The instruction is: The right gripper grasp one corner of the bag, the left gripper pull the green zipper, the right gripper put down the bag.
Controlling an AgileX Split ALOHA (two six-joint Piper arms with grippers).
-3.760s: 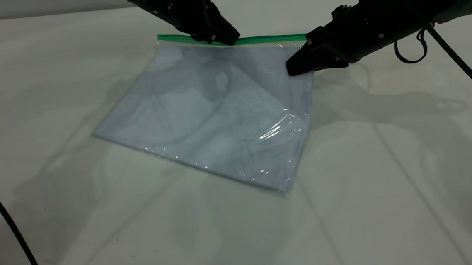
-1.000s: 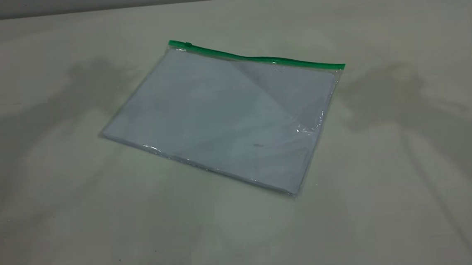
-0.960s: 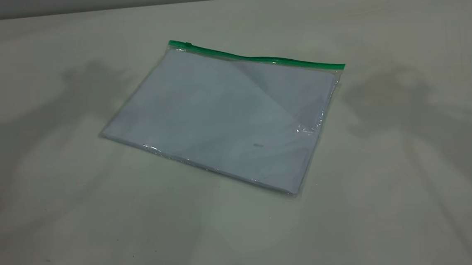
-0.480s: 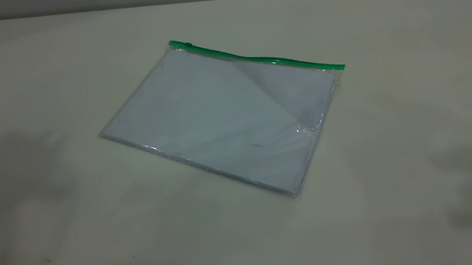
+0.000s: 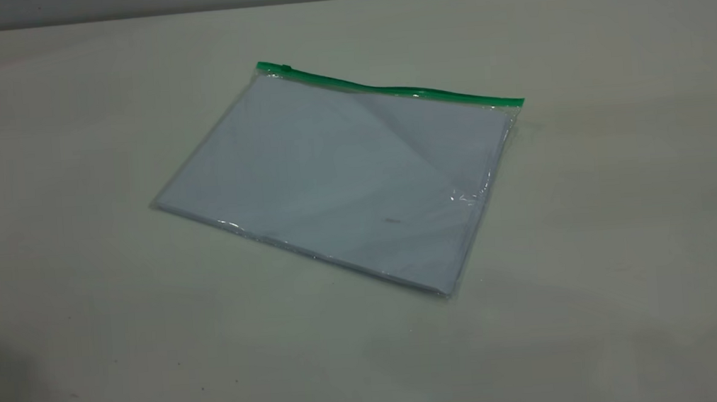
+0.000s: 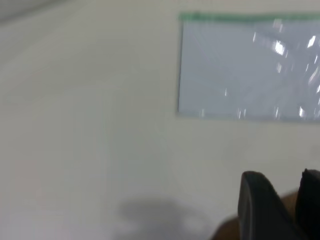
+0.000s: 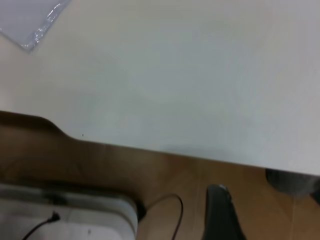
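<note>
While flat, bag (image 5: 332, 184) mid-table (image 5: 618, 208).

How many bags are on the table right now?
1: the flat clear plastic bag holding white paper lies mid-table, its green zipper strip along the far edge. Nothing is stacked on it.

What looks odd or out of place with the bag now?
Little stands out. The bag lies flat on the table, askew to its edges. Inside, one corner of the paper by the green zipper looks folded over. Neither arm touches the bag.
</note>
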